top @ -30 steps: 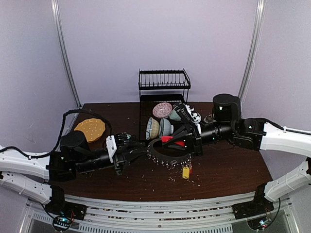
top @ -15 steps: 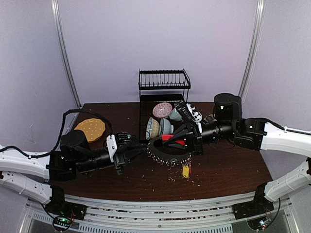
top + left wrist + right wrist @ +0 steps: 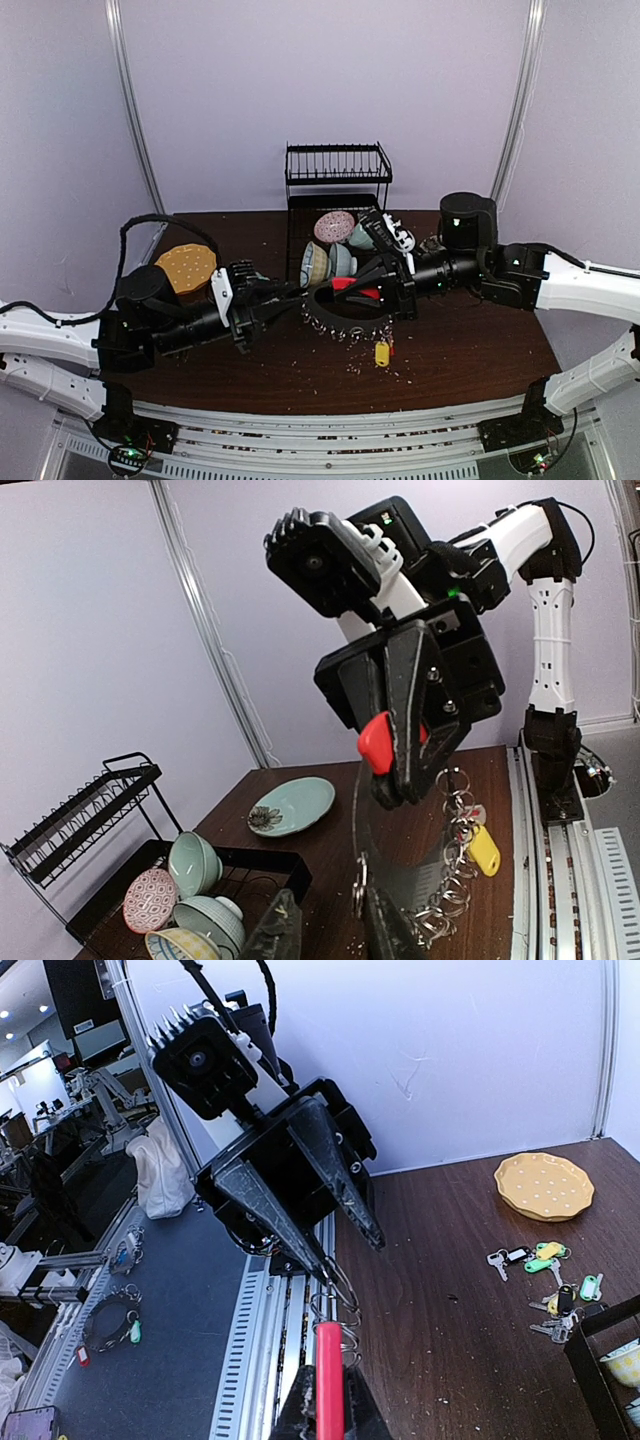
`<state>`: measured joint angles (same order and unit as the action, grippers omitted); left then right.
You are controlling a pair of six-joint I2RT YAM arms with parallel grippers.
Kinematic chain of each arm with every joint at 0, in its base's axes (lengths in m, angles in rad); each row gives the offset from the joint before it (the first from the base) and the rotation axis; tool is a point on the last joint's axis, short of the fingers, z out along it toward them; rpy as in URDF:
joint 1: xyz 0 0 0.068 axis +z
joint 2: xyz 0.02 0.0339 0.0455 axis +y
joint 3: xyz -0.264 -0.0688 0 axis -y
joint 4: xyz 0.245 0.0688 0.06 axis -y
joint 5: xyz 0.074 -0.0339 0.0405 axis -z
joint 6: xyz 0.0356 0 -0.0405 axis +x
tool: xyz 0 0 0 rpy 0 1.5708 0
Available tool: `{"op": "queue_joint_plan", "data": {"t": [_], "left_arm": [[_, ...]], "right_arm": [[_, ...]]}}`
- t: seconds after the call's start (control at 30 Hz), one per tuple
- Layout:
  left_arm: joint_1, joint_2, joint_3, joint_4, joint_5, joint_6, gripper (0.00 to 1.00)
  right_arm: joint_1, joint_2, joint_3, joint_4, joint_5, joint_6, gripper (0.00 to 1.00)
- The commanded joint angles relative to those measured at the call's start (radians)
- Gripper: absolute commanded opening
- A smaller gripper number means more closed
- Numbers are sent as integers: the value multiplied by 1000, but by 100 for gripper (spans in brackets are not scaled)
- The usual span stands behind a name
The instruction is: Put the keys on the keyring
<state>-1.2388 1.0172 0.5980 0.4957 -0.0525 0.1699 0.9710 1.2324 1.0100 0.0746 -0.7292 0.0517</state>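
The keyring, a large black ring with many small split rings, hangs above the table. My right gripper is shut on its red sleeve, also seen in the left wrist view. A yellow-tagged key dangles from the ring's near side. My left gripper is open at the ring's left edge; in its wrist view the fingers stand apart, with one small split ring beside the right finger. Several loose tagged keys lie on the table near the yellow plate.
A black dish rack with bowls stands at the back centre, just behind the ring. A yellow plate lies at the left. A teal plate lies at the right rear. Crumbs dot the brown table.
My left arm has drawn back a little to the left and up, away from the ring's edge. The right gripper and keyring have hardly moved.
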Motion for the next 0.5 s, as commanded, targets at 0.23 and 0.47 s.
{"op": "queue_joint_plan", "data": {"t": [0.23, 0.47], "left_arm": [[-5, 45, 78, -29, 24, 19, 15], [-5, 27, 60, -65, 43, 13, 14]], "right_arm": [[5, 2, 17, -10, 1, -18, 0], [5, -5, 19, -20, 5, -26, 0]]}}
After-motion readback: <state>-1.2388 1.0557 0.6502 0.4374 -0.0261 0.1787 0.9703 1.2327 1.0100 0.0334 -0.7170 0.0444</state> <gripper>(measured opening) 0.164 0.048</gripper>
